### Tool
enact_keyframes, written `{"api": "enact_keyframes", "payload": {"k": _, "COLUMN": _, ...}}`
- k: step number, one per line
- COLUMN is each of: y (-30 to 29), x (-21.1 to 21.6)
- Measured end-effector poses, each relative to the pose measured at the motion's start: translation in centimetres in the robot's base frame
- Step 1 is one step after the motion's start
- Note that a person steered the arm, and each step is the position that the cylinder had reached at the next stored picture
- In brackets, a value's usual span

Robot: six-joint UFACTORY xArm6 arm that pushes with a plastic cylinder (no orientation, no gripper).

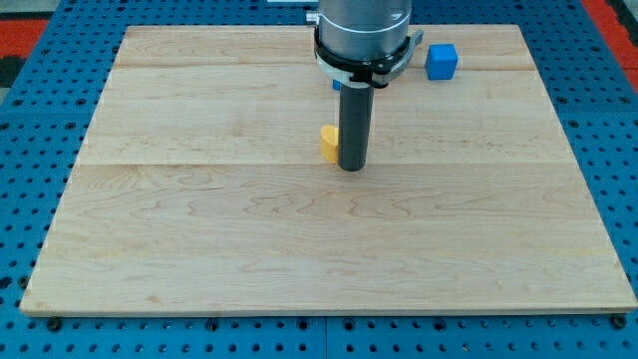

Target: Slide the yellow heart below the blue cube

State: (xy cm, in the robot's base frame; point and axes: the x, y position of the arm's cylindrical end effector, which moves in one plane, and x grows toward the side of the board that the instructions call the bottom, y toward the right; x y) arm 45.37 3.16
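Item 1: your tip point(351, 168). Lower end of the straight dark rod, resting on the board near its middle. There are no fingers to be apart, together or clamped; it is a bare pusher.

Item 2: yellow heart point(329, 143). Sits just to the view's left of the rod, touching it or very nearly so; the rod hides its right edge, so you cannot confirm contact. The heart shape is hard to make out from here, and only a yellow block face shows.

Item 3: blue cube point(442, 61). Stands near the view's top, to the right of the arm's grey housing point(364, 30), well apart from the heart.

Item 4: wooden board point(199, 249). Pale planks on a blue perforated table point(608, 130).

Note on placement: your tip stands at the heart's near side, a little to its right. Pushing from there would likely send the heart toward the back of the board. You will probably want to keep the tip at the heart's near right, then drive it toward the back of the board. The task appears not yet done.
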Motion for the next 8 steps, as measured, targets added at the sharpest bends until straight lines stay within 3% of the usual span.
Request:
{"api": "enact_keyframes", "payload": {"k": 1, "y": -2.0, "x": -0.6}}
{"api": "enact_keyframes", "payload": {"k": 3, "y": 2.1, "x": -6.2}}
{"api": "enact_keyframes", "payload": {"k": 4, "y": 3.0, "x": -3.4}}
{"api": "enact_keyframes", "payload": {"k": 5, "y": -1.1, "x": -2.6}}
{"api": "enact_keyframes", "payload": {"k": 7, "y": 0.2, "x": -10.8}}
{"api": "enact_keyframes", "payload": {"k": 8, "y": -2.4, "x": -10.5}}
